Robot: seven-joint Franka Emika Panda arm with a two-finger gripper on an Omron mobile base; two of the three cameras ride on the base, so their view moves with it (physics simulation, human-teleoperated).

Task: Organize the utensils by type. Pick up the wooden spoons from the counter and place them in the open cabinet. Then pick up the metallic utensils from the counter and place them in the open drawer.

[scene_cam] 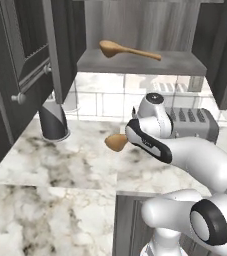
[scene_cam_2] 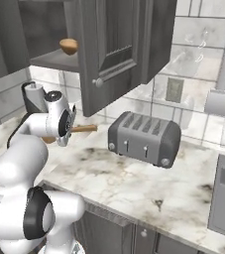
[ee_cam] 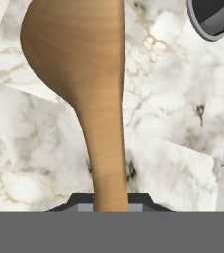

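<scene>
My gripper (ee_cam: pixel 111 201) is shut on the handle of a tan wooden spoon (ee_cam: pixel 81 74), held just above the white marble counter (ee_cam: pixel 172 123). In the left base view the spoon's oval bowl (scene_cam: pixel 116 142) sticks out left of my hand, which hides the fingers. The right base view shows the slim handle (scene_cam_2: pixel 85 128) pointing right from the gripper (scene_cam_2: pixel 68 130). A second wooden spoon (scene_cam: pixel 127 50) lies on the lighter grey shelf (scene_cam: pixel 180 64) of the open cabinet, its bowl (scene_cam_2: pixel 69 46) peeking past the door.
A grey toaster (scene_cam: pixel 192 122) (scene_cam_2: pixel 143 136) stands on the counter right of my hand. A dark round canister (scene_cam: pixel 52 120) (scene_cam_2: pixel 33 97) sits at the back left. Open cabinet doors (scene_cam: pixel 60 45) (scene_cam_2: pixel 119 49) hang over the counter. The grey front of the lower cabinets lies below the arm.
</scene>
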